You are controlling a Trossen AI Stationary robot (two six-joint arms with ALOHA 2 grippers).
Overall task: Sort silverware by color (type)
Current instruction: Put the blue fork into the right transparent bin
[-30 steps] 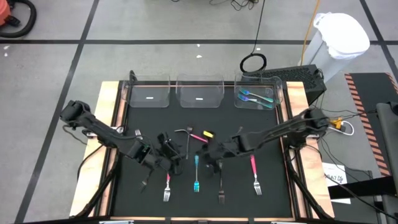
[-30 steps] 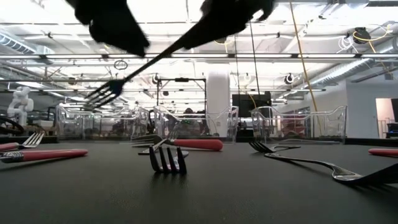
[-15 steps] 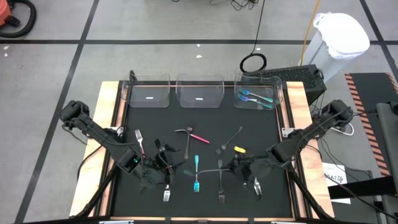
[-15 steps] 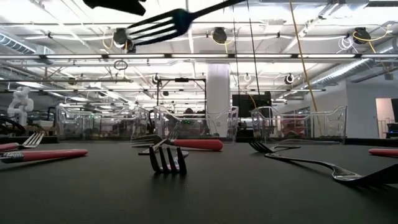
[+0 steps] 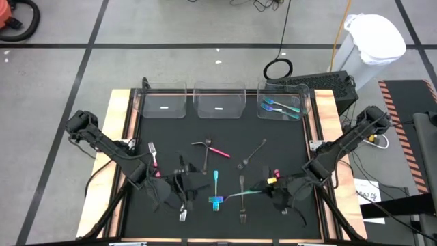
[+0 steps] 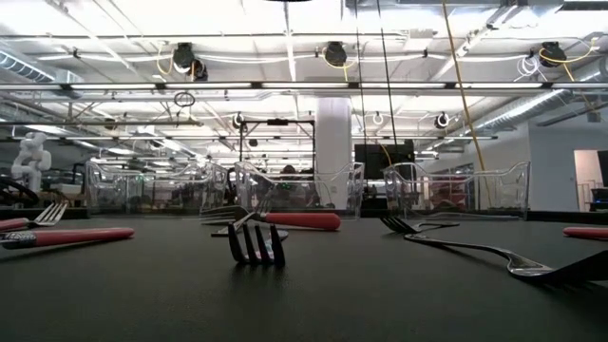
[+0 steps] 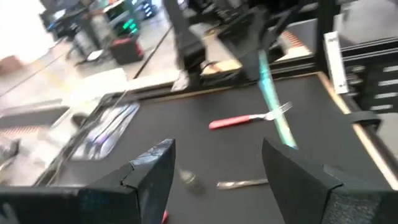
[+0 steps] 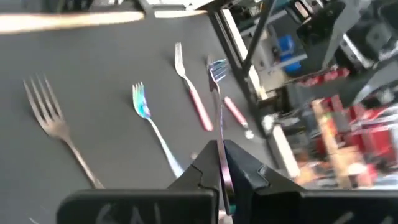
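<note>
The right gripper (image 5: 273, 190) has its jaws closed on a slim iridescent teal fork (image 5: 240, 195), near the blue-handled fork (image 5: 216, 190) on the black worktop (image 5: 225, 137). The left gripper (image 5: 179, 188), on the other side of that fork, has its jaws open and empty.

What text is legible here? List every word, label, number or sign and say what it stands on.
No text can be read in any view.
White label on the left clear bin: too small to read.
White label on the middle clear bin: too small to read.
Printed sheet of paper on the floor right of the table: too small to read.
</note>
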